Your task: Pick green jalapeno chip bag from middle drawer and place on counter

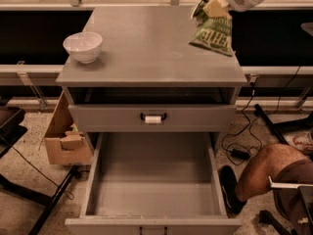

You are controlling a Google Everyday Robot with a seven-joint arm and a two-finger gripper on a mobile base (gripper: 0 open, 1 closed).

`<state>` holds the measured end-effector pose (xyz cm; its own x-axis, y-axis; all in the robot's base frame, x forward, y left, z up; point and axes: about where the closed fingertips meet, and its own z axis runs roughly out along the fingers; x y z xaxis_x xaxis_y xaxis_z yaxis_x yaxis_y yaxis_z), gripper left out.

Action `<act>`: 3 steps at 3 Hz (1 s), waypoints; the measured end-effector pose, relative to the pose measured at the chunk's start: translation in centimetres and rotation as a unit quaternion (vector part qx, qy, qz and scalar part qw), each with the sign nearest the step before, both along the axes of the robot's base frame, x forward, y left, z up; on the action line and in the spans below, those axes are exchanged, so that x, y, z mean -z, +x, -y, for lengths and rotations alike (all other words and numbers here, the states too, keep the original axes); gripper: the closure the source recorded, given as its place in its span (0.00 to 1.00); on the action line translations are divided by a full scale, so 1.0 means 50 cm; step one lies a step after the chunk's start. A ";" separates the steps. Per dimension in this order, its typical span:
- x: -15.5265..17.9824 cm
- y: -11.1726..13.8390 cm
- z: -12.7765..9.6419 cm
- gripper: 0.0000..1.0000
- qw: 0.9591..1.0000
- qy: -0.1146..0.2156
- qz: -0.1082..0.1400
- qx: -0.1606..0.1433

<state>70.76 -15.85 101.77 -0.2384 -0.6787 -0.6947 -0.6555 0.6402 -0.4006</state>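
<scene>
The green jalapeno chip bag (213, 35) hangs from my gripper (211, 8) above the right side of the counter (146, 48). The gripper comes in from the top right and is shut on the bag's pale top edge. The bag's lower end is close to the counter top; I cannot tell whether it touches. The middle drawer (152, 199) is pulled open below, with nothing in its grey tray.
A white bowl (83, 46) stands on the counter's left side. The shut drawer front above has a black handle with a white tag (153, 119). A cardboard box (66, 136) sits left of the cabinet. A person's knee (269, 168) and cables are on the right.
</scene>
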 end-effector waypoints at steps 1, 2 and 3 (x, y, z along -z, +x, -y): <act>-0.035 0.112 -0.054 1.00 0.998 -0.009 0.061 -0.007; -0.034 0.218 -0.119 1.00 0.995 -0.016 0.096 -0.008; -0.008 0.297 -0.198 1.00 0.994 -0.001 0.105 -0.021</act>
<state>85.61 -5.93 102.19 -0.0599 -0.6859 -0.7252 -0.5832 0.6136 -0.5323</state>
